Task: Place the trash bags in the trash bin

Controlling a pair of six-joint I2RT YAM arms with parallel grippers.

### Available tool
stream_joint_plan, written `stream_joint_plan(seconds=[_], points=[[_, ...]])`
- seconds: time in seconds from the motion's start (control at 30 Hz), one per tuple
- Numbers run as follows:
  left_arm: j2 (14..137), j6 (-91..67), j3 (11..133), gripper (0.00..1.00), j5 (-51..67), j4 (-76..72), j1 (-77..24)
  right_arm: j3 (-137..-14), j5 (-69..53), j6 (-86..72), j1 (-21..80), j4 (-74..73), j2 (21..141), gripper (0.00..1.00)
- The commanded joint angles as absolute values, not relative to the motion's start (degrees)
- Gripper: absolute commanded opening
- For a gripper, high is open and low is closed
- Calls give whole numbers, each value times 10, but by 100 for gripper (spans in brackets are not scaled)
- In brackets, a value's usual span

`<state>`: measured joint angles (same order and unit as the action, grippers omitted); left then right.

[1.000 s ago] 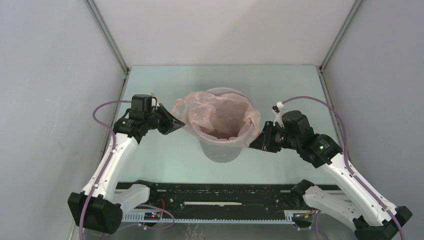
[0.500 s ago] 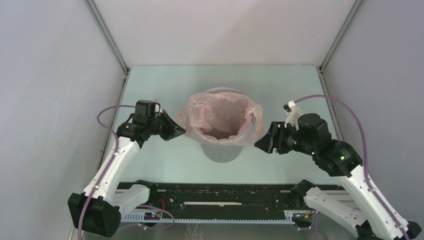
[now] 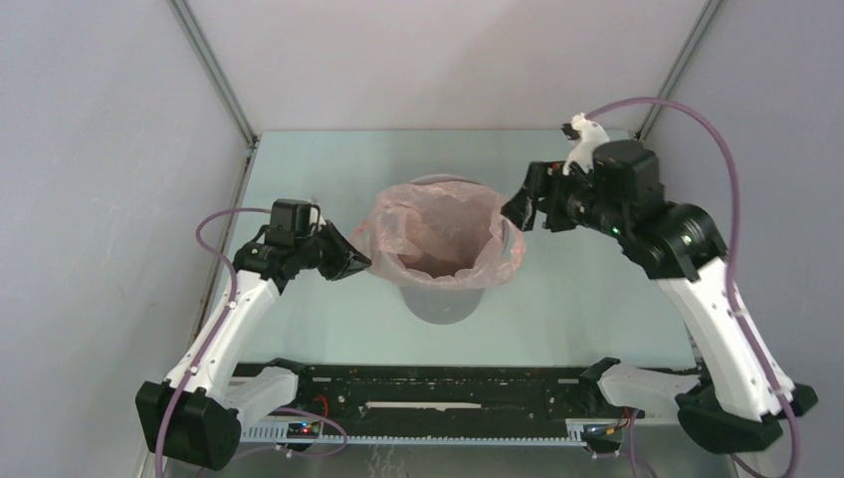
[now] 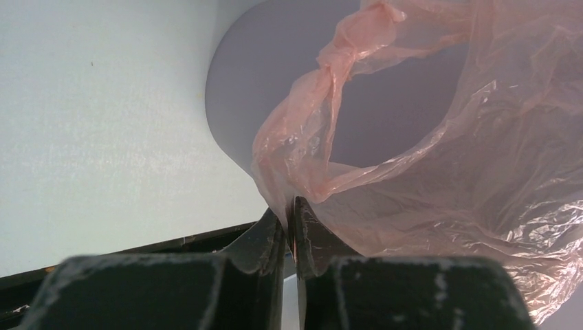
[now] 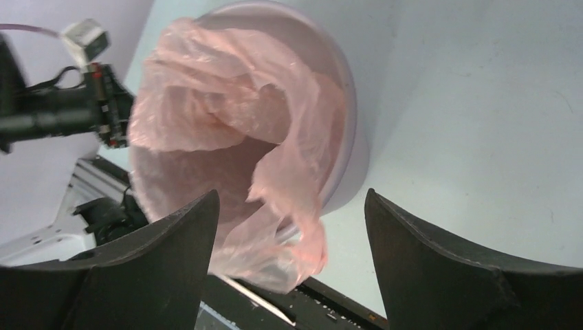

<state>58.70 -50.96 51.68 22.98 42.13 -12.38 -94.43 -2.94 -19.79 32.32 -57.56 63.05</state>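
The grey trash bin [image 3: 439, 302] stands mid-table. The pale-pink trash bag [image 3: 438, 231] lines it, its wrinkled rim folded over the edge. My left gripper [image 3: 354, 262] is at the bin's left side. In the left wrist view the left gripper [image 4: 290, 208] is shut on a fold of the bag [image 4: 447, 158], with the bin wall [image 4: 254, 75] behind. My right gripper [image 3: 521, 207] hovers above the bin's far right rim, open and holding nothing. From the right wrist, the right gripper [image 5: 292, 194] spreads wide over the bag [image 5: 227, 117] and bin rim [image 5: 347, 103].
Pale enclosure walls close in the table on the left, right and back. A black rail [image 3: 438, 383] runs along the near edge between the arm bases. The left arm's wrist [image 5: 62, 110] shows beyond the bin in the right wrist view.
My right gripper has opened, let go of the bag's right edge, and risen toward the back. The left gripper has sunk slightly, still pinching the bag.
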Motion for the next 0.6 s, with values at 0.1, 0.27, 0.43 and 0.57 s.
stream_joint_plan(seconds=[0.1,0.27,0.43,0.57], points=[[587,-494,553,13,243,416,-129,-984,-24,-111,321,-539,718,81],[586,-496,549,14,242,410,-131,-1011,40,31,369,-513,762,75],[588,-497,543,14,239,410,-132,-1021,96,166,421,-490,803,72],[590,-499,548,14,236,408,-133,-1020,126,257,457,-483,834,68]])
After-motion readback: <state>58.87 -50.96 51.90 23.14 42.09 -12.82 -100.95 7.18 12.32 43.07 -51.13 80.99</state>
